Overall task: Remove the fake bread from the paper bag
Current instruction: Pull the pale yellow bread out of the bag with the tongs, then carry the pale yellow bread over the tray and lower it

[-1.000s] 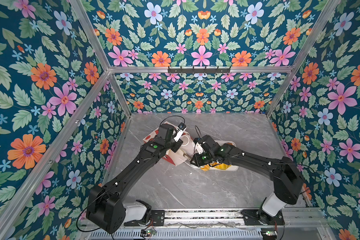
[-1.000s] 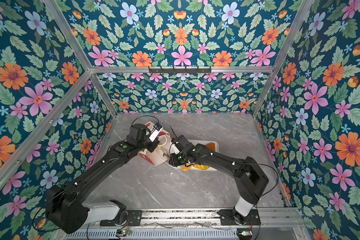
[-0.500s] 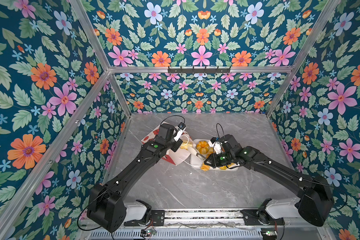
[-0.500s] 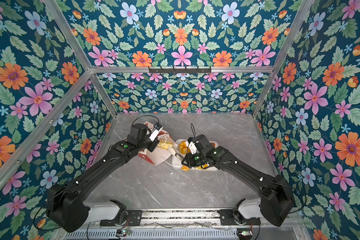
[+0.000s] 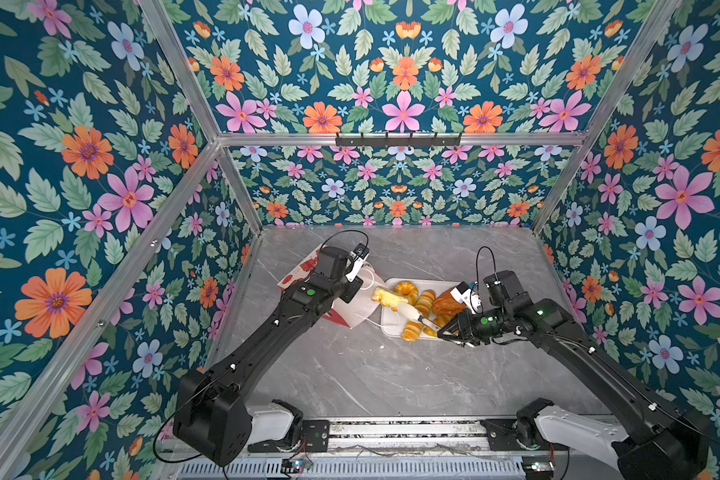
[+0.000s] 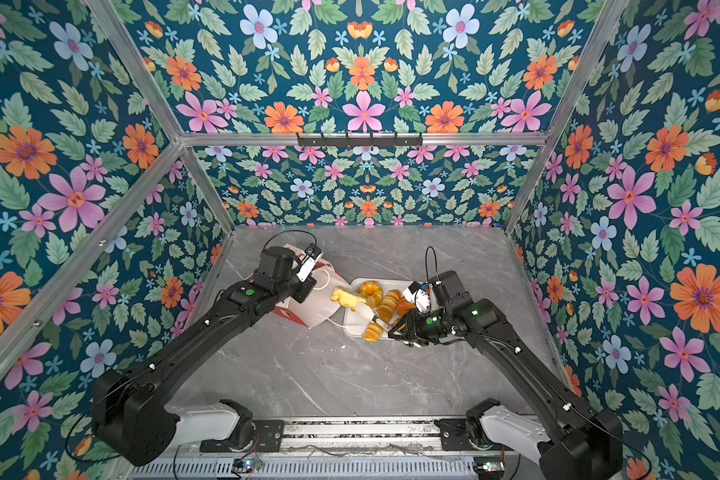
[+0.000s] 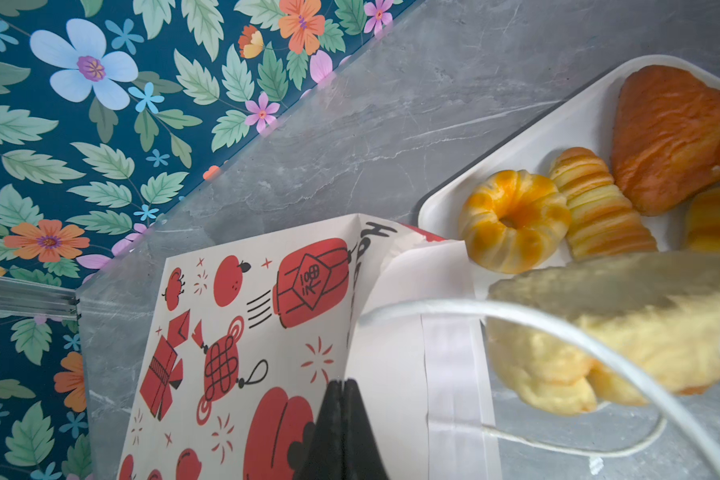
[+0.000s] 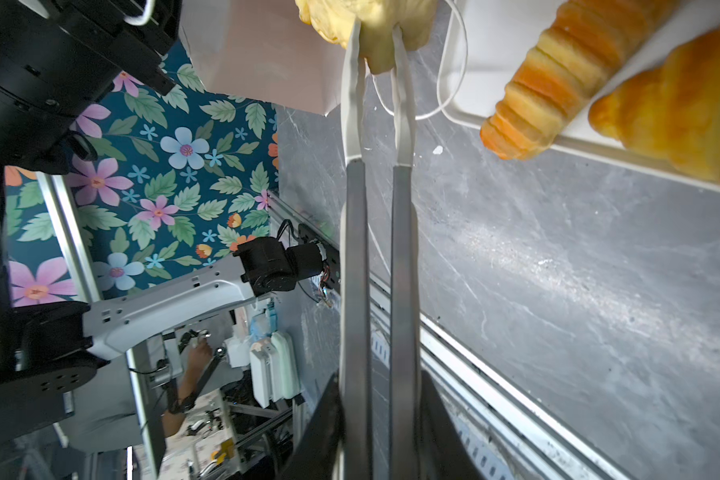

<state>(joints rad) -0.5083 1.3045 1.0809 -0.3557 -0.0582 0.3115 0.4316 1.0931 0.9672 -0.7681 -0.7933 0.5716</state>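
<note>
Now, on the worktop (image 5: 350, 374), my left jaws are pinched together on the wall of the paper bag (image 7: 242, 332), its mouth facing the tray (image 7: 558, 120). My right jaws squeeze tongs (image 8: 356, 270) clamping one pale fake bread (image 7: 599, 345) just outside; next, I reckon, it needs lowering onto the tray.

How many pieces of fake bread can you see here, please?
5: a pale one in the tongs by the bag; on the tray a ring, a ribbed roll, a brown triangle, a croissant beside it. Others may be hidden.
</note>
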